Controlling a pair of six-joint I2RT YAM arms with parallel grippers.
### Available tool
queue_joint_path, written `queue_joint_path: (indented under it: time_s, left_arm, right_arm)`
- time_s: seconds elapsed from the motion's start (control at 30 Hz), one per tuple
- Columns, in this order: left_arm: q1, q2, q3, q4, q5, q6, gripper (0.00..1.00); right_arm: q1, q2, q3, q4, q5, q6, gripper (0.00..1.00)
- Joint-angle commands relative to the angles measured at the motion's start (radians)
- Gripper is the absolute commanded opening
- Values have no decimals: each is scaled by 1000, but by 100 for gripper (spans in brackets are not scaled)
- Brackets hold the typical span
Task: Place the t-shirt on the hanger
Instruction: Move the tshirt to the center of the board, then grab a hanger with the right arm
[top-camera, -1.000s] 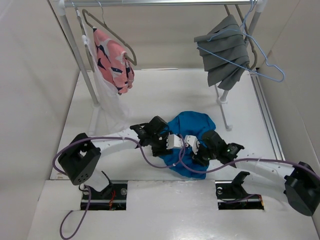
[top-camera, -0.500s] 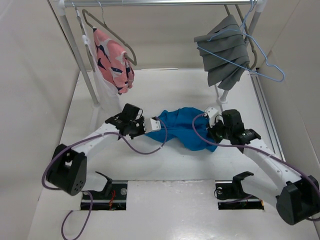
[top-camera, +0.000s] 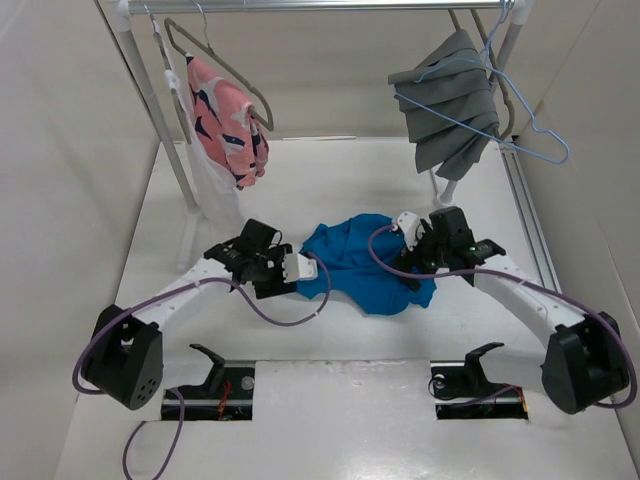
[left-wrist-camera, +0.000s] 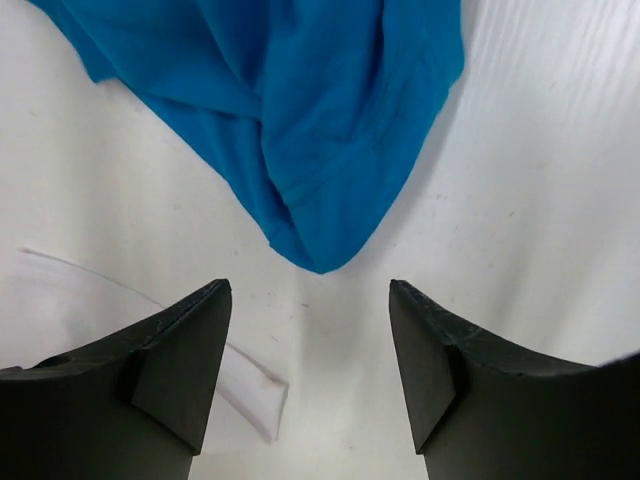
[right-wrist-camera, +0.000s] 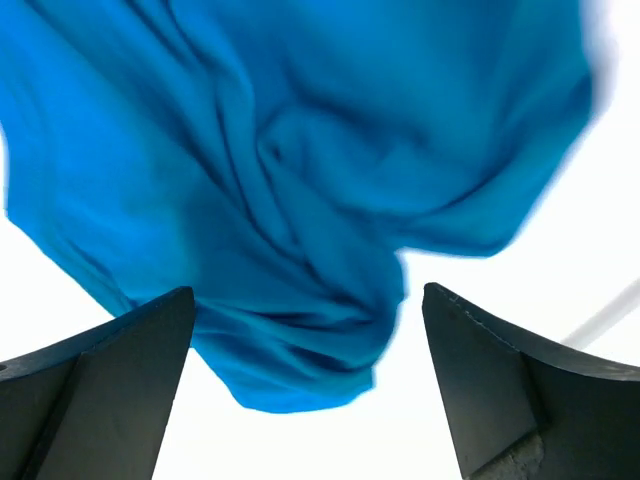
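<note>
- The t-shirt (top-camera: 365, 265) lies crumpled in 1 heap on the table (top-camera: 330, 190), between my 2 pincers and held by neither.
- My left pincer (left-wrist-camera: 310, 340) stands apart and empty. A folded point of the cloth lies just ahead of its fingers, on the table.
- My right pincer (right-wrist-camera: 305, 300) is spread wide and also empty, with a bunched end of the shirt showing between its fingers.
- The hanger (top-camera: 545, 160) hangs on the rail (top-camera: 320, 6) at the far right, beside the grey garment (top-camera: 450, 100) and well apart from the shirt.
- I judge the step in hand to be letting go of the shirt and lifting my right pincer away.
- To grip the shirt well again, each pincer should close on a single edge, not the wad.
- I cannot pick out the collar, so I would lift slowly and let the folds drop open.
</note>
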Motion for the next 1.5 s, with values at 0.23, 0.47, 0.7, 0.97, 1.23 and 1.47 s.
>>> queue_joint_path:
  time_s: [0.23,0.47,0.7,0.97,1.23,1.47]
  left_arm:
    - [-257,-128,58,-6,101,-262,64]
    - [-325,-152,-8,206,-126,-558,60]
    - [-314,-260,-77,297,-128,-620,61]
    - [-314,-298,-121,315,-137,-656,61]
    - [-294,-329,-141,333,-128,-656,63]
    - [-294,-338,-151,343,-117,-656,63]
  right_arm:
    - [153,-198,363,-186,97,-121,100]
    - [175,-176,756,-251,171,-130,100]
    - [135,63,1317,-344,149,-253,100]
    - [-178,322,1681,-366,73,-273,71]
    - [-253,332,1625,-334,34,-263,54]
    - [-293,287,1554,-316,18,-254,56]
